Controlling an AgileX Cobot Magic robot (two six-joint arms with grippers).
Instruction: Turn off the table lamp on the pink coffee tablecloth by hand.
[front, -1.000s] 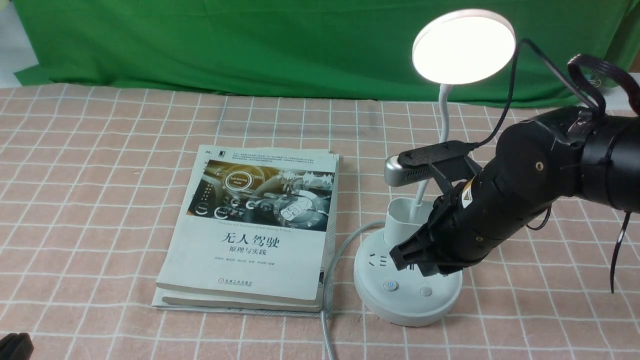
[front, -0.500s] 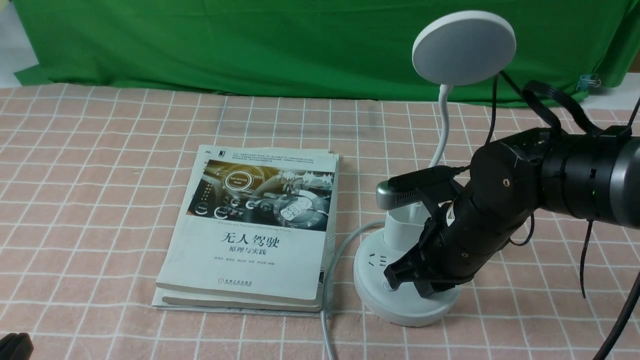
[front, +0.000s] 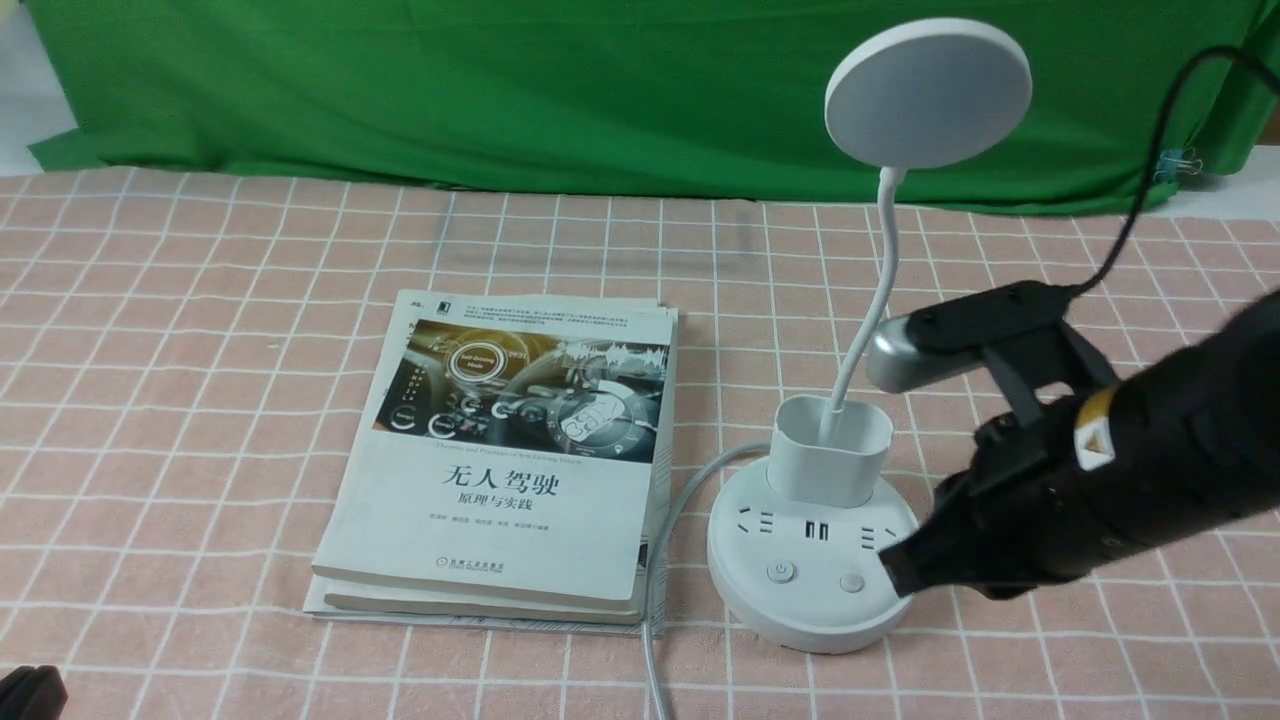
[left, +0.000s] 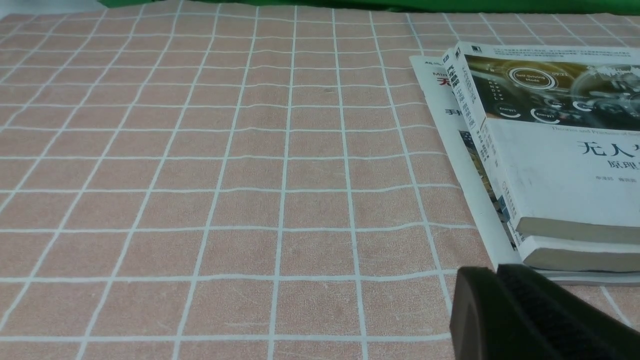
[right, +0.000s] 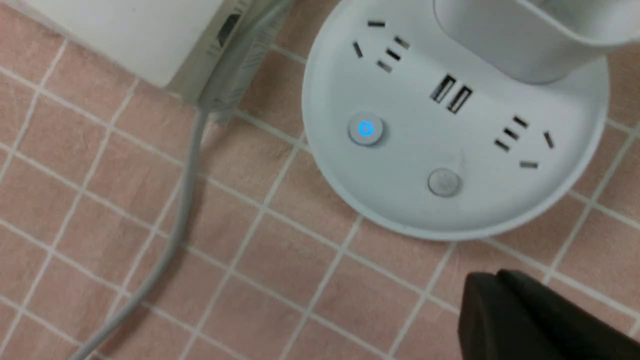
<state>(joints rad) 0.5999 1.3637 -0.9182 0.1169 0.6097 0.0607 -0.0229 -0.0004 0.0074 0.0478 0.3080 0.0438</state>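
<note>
Table lamp (front: 830, 465), just right of the book (front: 500, 450) on the pink coffee tablecloth (front: 200, 400), has gone dark; the hand (front: 905, 570), jaws closed and empty, has withdrawn farther right, task apparently done.

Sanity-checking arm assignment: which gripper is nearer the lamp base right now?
Right. The right gripper, shut, sits just off the right rim of the lamp base. The left gripper shows only at the front view's bottom-left corner, beyond the books.
</note>
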